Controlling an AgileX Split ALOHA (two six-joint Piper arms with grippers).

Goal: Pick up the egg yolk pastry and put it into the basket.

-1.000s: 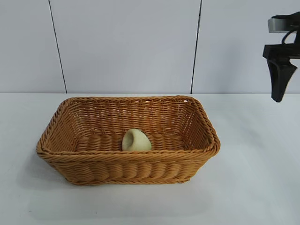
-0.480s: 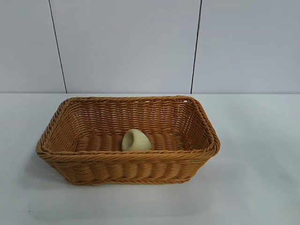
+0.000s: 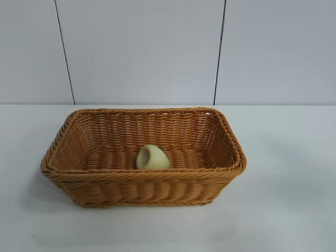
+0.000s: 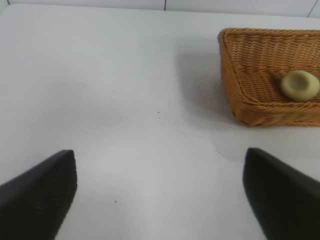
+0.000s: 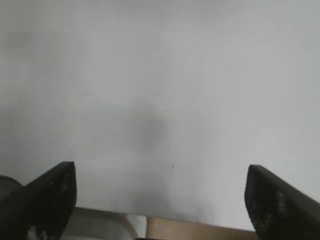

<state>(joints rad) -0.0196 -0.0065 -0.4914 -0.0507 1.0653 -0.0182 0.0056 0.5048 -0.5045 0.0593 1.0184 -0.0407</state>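
One pastry [image 3: 153, 157] lies inside the basket [image 3: 143, 181], on the woven floor close to the near long wall and roughly midway along it, its shallow dent turned up and toward the basket's left end in the exterior view. It touches the basket floor; whether it also leans on the near wall cannot be told, since the rim hides its lower edge. The basket stands on the white table [image 3: 286, 199], near the middle, upright, with its flared sides and braided rim intact. Neither arm appears in the exterior view. The left gripper [image 4: 160, 192] is seen only through its own wrist camera: its two dark fingers [image 4: 42, 192] are set wide apart with nothing between them, hanging above bare tabletop. From that camera the basket [image 4: 250, 107] shows its left end, well apart from the fingers, with the pastry [image 4: 299, 84] resting inside it. The right gripper [image 5: 160, 200] is likewise spread wide and empty, its fingers [image 5: 280, 205] over plain white surface; no basket or pastry shows in that view. Both grippers are clear of the basket and make no contact with the pastry.
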